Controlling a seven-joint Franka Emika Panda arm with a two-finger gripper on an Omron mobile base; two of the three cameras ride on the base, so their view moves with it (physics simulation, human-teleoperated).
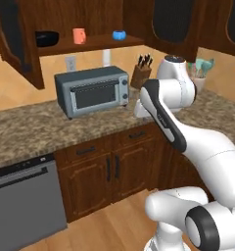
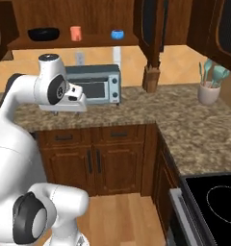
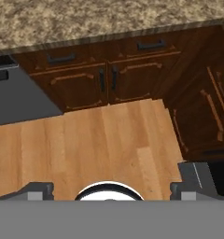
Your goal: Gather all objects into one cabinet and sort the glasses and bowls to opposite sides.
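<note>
Claw (image 3: 111, 191) spread and empty over the floor; I judge the bowl (image 1: 46, 38) rigid, glossy, slippery, best pinched at its rim.

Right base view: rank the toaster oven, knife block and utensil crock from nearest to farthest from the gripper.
1. Toaster oven, just past the open gripper, on the left of the counter.
2. Knife block, further right, near the corner.
3. Utensil crock, far right.
</note>
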